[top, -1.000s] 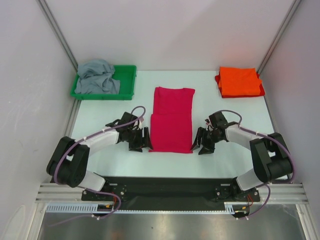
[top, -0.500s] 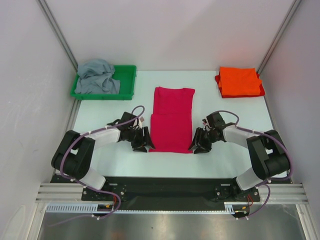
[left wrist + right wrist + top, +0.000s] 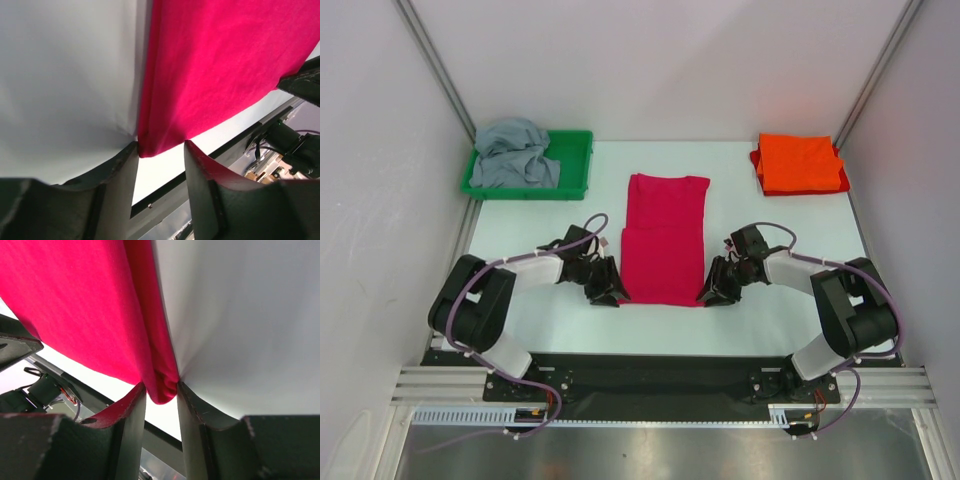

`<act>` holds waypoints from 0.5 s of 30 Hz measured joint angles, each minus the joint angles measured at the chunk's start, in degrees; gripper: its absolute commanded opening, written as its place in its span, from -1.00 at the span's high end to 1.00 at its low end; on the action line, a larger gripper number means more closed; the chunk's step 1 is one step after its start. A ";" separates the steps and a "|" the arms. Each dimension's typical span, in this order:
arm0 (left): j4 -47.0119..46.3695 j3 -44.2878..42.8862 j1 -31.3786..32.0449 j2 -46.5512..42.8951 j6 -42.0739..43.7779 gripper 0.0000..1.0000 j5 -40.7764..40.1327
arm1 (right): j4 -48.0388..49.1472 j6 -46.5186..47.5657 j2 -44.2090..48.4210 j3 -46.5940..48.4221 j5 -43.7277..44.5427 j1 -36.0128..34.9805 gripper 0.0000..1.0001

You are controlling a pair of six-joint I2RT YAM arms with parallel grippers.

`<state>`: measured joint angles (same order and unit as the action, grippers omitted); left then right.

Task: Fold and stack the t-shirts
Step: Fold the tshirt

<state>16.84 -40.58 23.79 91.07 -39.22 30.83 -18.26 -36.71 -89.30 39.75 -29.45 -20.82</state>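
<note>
**Q:** Where were the t-shirts?

**A:** The crimson-pink t-shirt (image 3: 663,240) lay as a long folded strip in the middle of the table (image 3: 770,215), with its doubled end towards the near edge. The orange t-shirt (image 3: 798,163) sat folded at the far right corner. The grey t-shirt (image 3: 512,155) was bunched in the green tray (image 3: 575,150) at the far left corner.

**Q:** And the arms?

**A:** The left end effector (image 3: 161,152) straddled the strip's near left corner, fingers apart and not yet closed on the cloth. The right end effector (image 3: 161,395) was still closing on the near right corner, the cloth filling its narrow gap.

**Q:** How should the next fold go?

**A:** Probably both should close on every layer first. Then both should lift together, level and no higher than needed, and carry the near edge straight towards the far edge, so the strip did not skew or sag.
</note>
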 measured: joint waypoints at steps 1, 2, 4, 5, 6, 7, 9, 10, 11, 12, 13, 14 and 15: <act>-0.11 0.15 0.00 0.02 -0.33 0.11 -0.07 | 0.13 -0.11 -0.02 -0.04 0.00 0.00 0.28; -0.35 0.39 0.00 0.02 -0.66 0.13 -0.15 | 0.28 -0.22 -0.07 -0.11 -0.02 0.00 0.30; -0.61 0.66 -0.13 0.26 -1.29 0.22 -0.13 | 0.74 -0.59 -0.15 -0.28 -0.15 0.02 0.38; -0.68 0.66 -0.20 0.52 -1.42 0.26 -0.04 | 1.01 -0.74 -0.24 -0.37 -0.20 0.04 0.40; -0.83 0.61 -0.24 0.87 -1.57 0.38 0.09 | 1.38 -0.87 -0.48 -0.46 -0.26 0.04 0.49; -0.96 0.57 -0.24 1.18 -1.79 0.45 0.33 | 1.57 -0.98 -0.68 -0.46 -0.44 0.04 0.56; -0.85 0.13 -0.26 2.10 -1.77 0.69 0.35 | 2.16 -1.14 -1.38 -0.46 -0.68 0.04 0.78; -0.74 -0.20 -0.24 2.62 -1.64 0.97 0.33 | 2.43 -1.25 -1.75 -0.46 -0.96 0.04 1.00; -0.50 -0.55 -0.24 2.97 -1.60 0.99 0.52 | 2.51 -1.31 -1.99 -0.44 -1.09 0.04 1.00; -0.31 -0.79 -0.24 3.06 -1.36 0.99 0.61 | 2.43 -1.49 -2.10 -0.39 -1.09 0.04 1.00; -0.13 -0.90 -0.24 3.06 -1.11 0.99 0.48 | 2.29 -1.49 -2.10 -0.31 -1.03 0.02 1.00; -0.09 -0.87 -0.24 2.95 -0.98 0.99 0.37 | 2.23 -1.49 -2.10 -0.28 -0.96 -0.02 1.00; -0.15 -0.76 -0.24 2.80 -0.85 0.99 0.26 | 2.10 -1.49 -2.01 -0.24 -0.87 -0.04 1.00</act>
<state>16.69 -41.34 23.55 93.86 -40.07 31.09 -16.16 -38.20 -91.31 39.51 -30.33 -20.86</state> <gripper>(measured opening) 0.026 0.022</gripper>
